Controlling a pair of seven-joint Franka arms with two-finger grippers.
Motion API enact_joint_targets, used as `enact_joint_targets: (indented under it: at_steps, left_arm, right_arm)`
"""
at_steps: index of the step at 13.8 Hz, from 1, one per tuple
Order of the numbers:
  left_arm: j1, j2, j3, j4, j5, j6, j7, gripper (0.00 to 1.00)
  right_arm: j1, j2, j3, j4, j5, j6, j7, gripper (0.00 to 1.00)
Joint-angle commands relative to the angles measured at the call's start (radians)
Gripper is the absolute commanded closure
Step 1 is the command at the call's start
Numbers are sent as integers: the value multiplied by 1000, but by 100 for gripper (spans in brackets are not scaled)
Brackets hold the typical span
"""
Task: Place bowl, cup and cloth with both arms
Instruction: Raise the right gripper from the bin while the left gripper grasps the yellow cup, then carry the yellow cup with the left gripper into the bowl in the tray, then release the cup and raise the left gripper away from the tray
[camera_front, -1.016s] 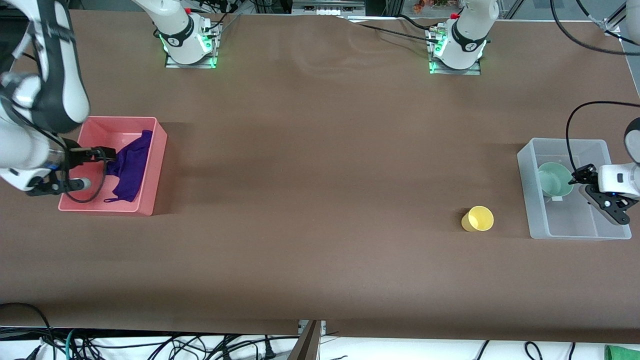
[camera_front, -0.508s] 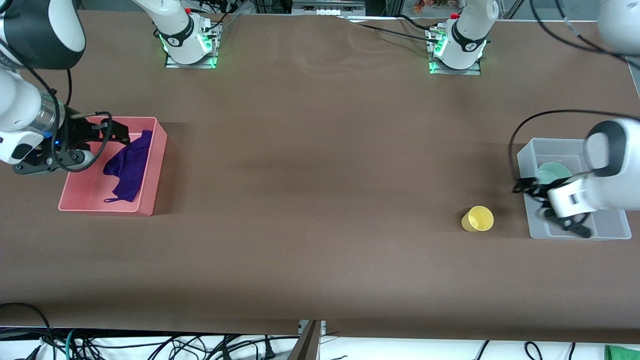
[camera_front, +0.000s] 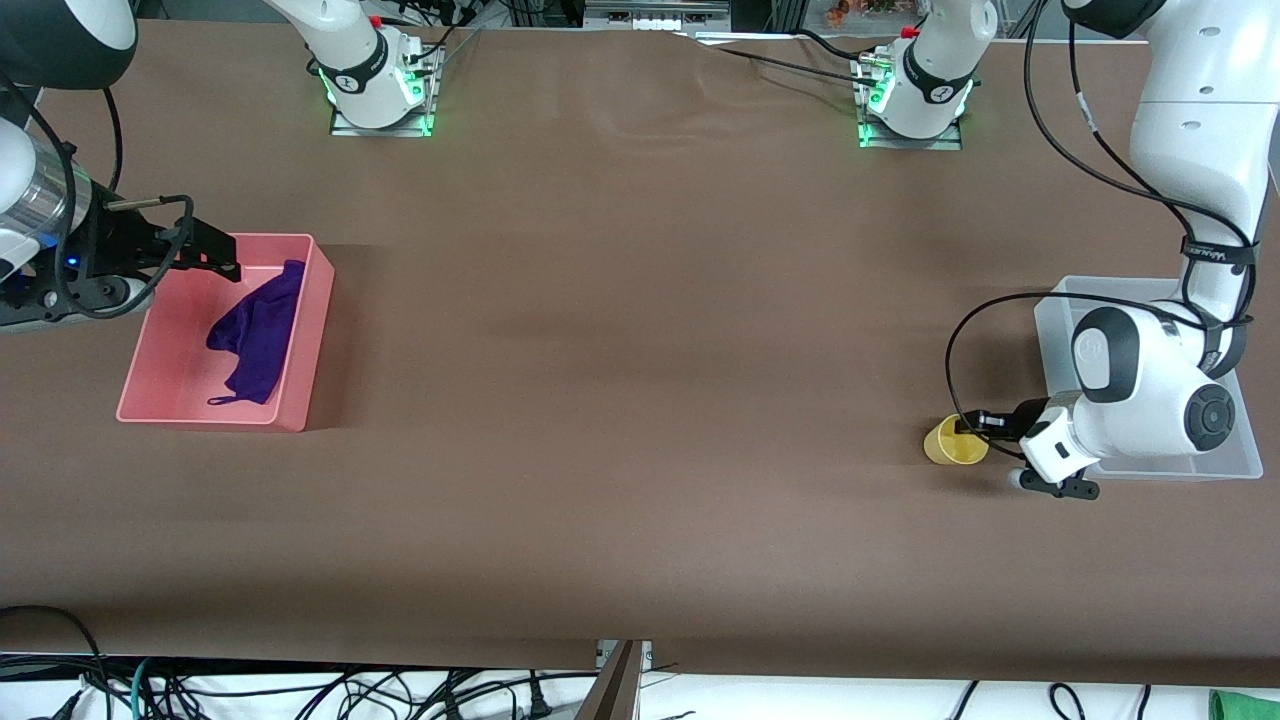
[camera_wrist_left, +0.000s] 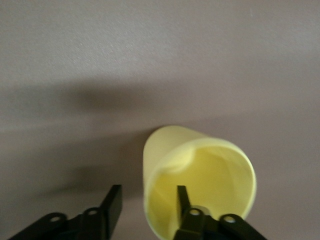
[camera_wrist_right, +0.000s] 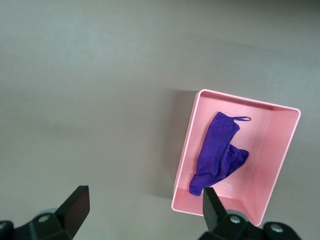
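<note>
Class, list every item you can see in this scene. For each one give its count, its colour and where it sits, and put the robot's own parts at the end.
cup: one, yellow, on the table beside the clear bin, toward the left arm's end.
cloth: one, deep purple, crumpled in the pink bin.
pink bin: one, pink, toward the right arm's end of the table.
clear bin: one, translucent, toward the left arm's end, mostly covered by the left arm.
table: one, brown.
bowl: not visible now.
left gripper: one, black, open, one finger inside the cup and one outside its wall.
right gripper: one, black, open, over the pink bin's edge.
</note>
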Motion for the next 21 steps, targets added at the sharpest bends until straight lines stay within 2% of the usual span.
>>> enact_joint_targets:
  at_steps: [1,3,5,7,9,11,13,18,19,20,21]
  left_arm:
    - [-2,-4,4,23,-16,-3,-6,100]
    - [1,-21,4,23,-12,-14,-4,100]
    - [2,-81,6,29,7,-120,-3,100]
    - [10,-157,3,62,100,-281,12,100]
    - [19,-248,16,76,195,-455,109,100]
    - [54,-294,23,63,359,-523,186,100]
    - [126,-291,21,27,444,-486,258,100]
    - [270,-290,18,-222,444,-125,419,100]
    - [292,-290,16,-252,432,-104,424,100]
    - [295,-285,15,-252,424,-103,425,61]
    - [295,-286,13,-244,383,-113,427,6]
  right_arm:
    - [-6,-16,16,9,-44,-30,8,0]
    - [-6,-16,68,9,-78,-66,113,0]
    - [-7,-13,64,9,-77,-73,136,0]
    - [-7,4,32,24,-74,-73,116,0]
    - [-7,20,29,53,-75,-79,116,0]
    - [-7,27,29,64,-77,-79,116,0]
    - [-7,28,29,64,-77,-77,116,0]
    - [-7,28,29,65,-74,-73,116,0]
    - [-7,28,29,65,-73,-73,116,0]
    - [-7,28,29,65,-73,-71,116,0]
    - [-7,28,29,65,-73,-71,116,0]
